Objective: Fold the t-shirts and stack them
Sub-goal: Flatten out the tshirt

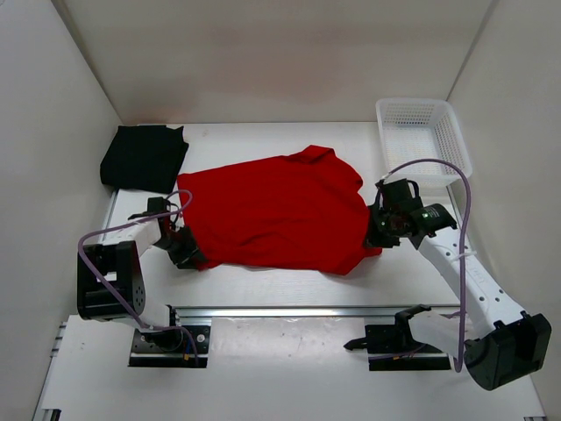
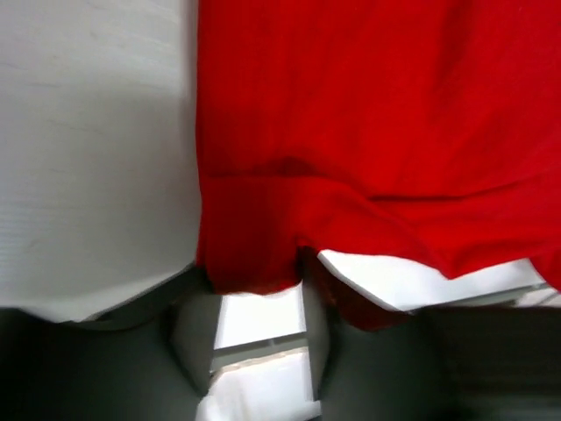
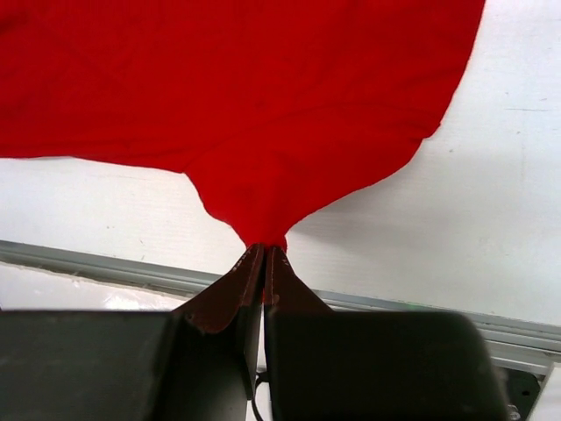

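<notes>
Black t-shirt (image 1: 143, 158) lies folded at the far left of the table (image 1: 289, 289), just beyond your left gripper (image 1: 187, 248). That gripper sits at the near-left hem of the red t-shirt (image 1: 272, 210), its jaws partly apart, hem edge lying across the tips and not pinched. Red t-shirt is spread over mid-table, between both grippers. Your right gripper (image 3: 264, 251) is at the shirt's right edge, jaws closed tight on a small peak of red cloth. White basket (image 1: 422, 136) stands far right, apart from the shirt.

red t-shirt (image 1: 272, 210) spread centre | black t-shirt (image 1: 143, 156) folded far left | basket (image 1: 424, 132) far right
</notes>
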